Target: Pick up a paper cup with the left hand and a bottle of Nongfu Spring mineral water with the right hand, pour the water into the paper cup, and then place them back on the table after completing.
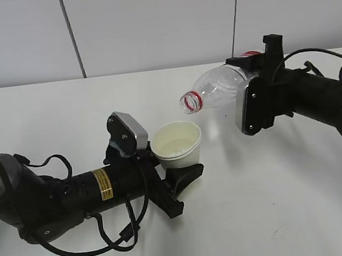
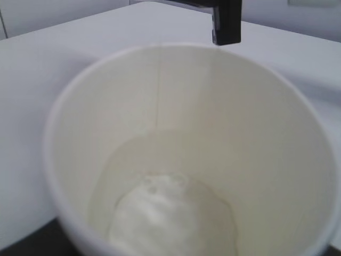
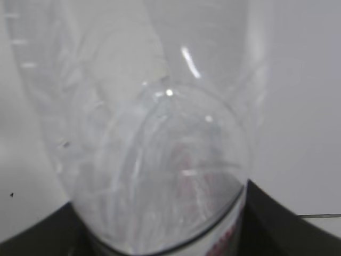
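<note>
My left claw (image 1: 180,182) grips the cup (image 1: 176,144), upright above the table (image 1: 289,201). My right claw (image 1: 250,95) clenches the bottle (image 1: 219,87), tipped, open mouth just above the cup's rim. Water (image 2: 170,213) in cup bottom.

From my exterior feed I see a pale grey wall (image 1: 148,26) behind the setup, split into panels by two dark vertical seams (image 1: 71,34). It meets the far edge of a plain white desk (image 1: 278,214). Lighting is soft and even, leaving faint shadows on the desktop.
</note>
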Motion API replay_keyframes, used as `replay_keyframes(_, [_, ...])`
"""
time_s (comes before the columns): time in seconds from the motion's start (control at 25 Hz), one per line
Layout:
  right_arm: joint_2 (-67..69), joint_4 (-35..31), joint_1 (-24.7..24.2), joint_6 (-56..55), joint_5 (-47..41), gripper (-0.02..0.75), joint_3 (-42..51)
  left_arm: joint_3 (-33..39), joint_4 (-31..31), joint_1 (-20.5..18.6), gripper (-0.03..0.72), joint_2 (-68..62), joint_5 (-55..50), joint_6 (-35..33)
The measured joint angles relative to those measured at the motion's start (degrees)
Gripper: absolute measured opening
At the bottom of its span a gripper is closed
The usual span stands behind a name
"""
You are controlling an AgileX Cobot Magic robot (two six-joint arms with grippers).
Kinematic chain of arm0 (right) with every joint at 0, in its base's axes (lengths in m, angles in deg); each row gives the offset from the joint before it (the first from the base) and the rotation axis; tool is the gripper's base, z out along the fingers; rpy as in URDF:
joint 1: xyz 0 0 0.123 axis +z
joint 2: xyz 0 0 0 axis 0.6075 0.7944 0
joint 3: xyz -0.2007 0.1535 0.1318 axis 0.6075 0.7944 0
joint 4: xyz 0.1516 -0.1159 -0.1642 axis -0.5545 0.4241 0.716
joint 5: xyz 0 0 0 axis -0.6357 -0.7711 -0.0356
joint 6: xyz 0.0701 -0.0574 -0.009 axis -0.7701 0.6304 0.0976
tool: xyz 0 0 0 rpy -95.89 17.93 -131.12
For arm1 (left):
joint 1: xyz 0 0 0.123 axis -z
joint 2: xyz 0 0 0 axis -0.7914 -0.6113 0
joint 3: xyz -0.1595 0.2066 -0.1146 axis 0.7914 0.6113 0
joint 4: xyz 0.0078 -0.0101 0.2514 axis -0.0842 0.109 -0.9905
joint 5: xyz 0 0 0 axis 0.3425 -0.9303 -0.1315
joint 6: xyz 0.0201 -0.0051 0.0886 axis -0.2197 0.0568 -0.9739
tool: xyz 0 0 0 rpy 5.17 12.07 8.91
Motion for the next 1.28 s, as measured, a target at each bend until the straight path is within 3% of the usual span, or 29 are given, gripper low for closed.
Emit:
replay_keyframes(0.36, [-0.09, -0.21, 0.00, -11.38, 0.56, 0.375, 0.15, 0.00, 1.23, 0.00, 0.404, 0.00, 0.00, 0.05])
replay_keyframes(0.96, [-0.09, -2.31, 0.00, -51.45, 0.56, 0.375, 0.15, 0.00, 3.82, 0.00, 0.404, 0.00, -1.67, 0.05])
replay_keyframes(1.28, [-0.09, -2.31, 0.00, -67.50, -0.21, 0.375, 0.15, 0.00, 5.15, 0.00, 0.404, 0.00, -2.42, 0.05])
